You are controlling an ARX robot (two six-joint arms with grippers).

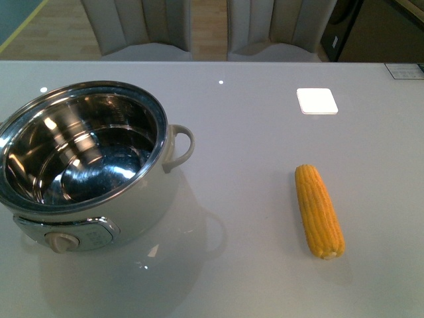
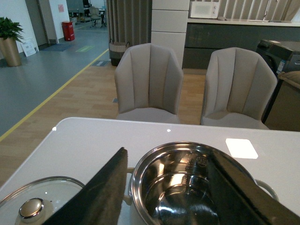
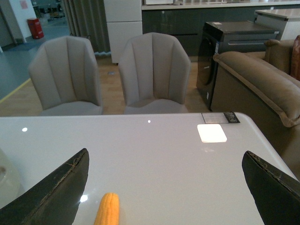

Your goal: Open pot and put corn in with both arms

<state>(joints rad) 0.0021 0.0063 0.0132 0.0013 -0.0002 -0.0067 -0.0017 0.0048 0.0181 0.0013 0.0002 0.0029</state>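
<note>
1. One pot (image 1: 151, 195), at the left of the front view, stood open and empty, its lid (image 2: 51, 190) beside it.
2. Corn (image 1: 319, 211) lay lower right on the table (image 1: 252, 119).
3. Left gripper (image 2: 168, 197) was about half open and right gripper (image 3: 164, 192) gaped wide, both empty.

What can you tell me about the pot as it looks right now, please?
The pot is round, cream-white outside, with shiny steel interior and rim. It stands upright on the pale table, uncovered and empty. A loop handle juts from its side; a beige dial sits in front. A glass lid lies on the table beside it.
</note>
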